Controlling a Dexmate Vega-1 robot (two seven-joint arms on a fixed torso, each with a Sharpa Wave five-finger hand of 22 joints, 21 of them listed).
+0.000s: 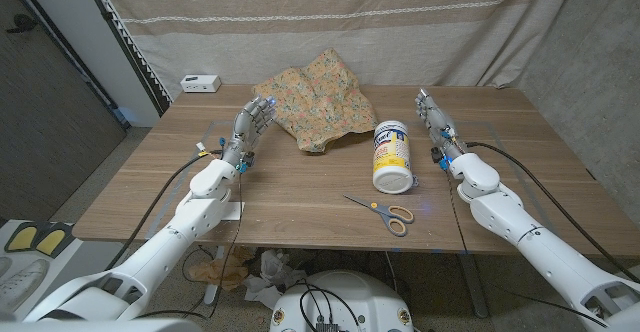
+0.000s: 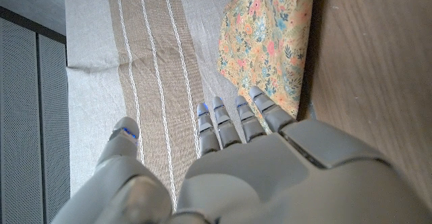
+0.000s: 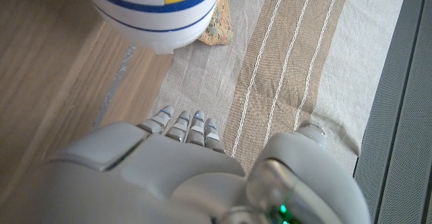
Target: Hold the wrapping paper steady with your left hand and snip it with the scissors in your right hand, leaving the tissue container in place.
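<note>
Wrapping paper (image 1: 318, 107), floral and crumpled, lies at the far middle of the wooden table (image 1: 300, 187). Just beside its left edge the left hand (image 1: 252, 127) is raised, fingers apart, grasping nothing. The right hand (image 1: 436, 122), likewise released with fingers extended, stands right of the tissue container (image 1: 392, 156), which lies on its side. Scissors (image 1: 383, 212) rest near the front edge, untouched.

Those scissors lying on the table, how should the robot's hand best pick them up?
Probably by the orange handle loops, coming down from above with the right hand. The scissors lie flat and closed, blades pointing toward the robot's left, loops on the side nearer the right arm; the thicker loops offer more to hold than the thin blades.
</note>
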